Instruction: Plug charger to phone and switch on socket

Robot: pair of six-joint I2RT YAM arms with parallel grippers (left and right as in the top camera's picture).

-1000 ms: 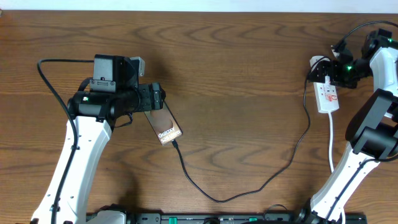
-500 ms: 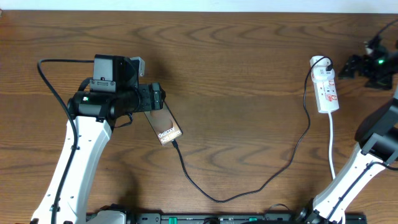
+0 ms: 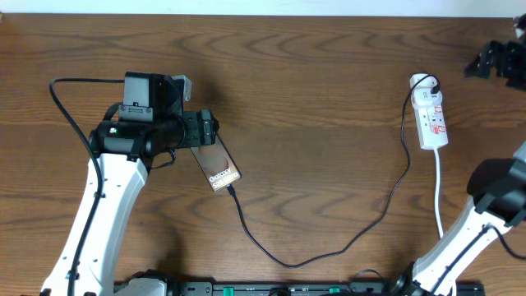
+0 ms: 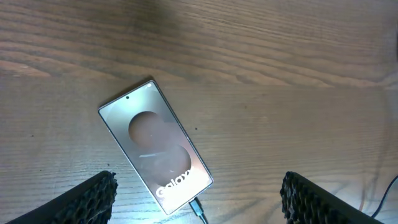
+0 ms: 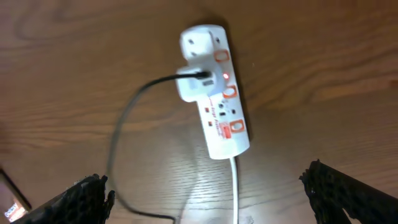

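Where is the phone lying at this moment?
In the overhead view the phone lies flat on the left side, the charger cable meeting its lower end; the socket sits far off at the right.

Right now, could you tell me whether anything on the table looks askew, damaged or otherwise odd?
Nothing stands out. The phone lies flat, merely diagonal, with the charger plugged into its lower end and trailing loosely across the wood. The socket lies flat and looks intact, with a small red light showing.
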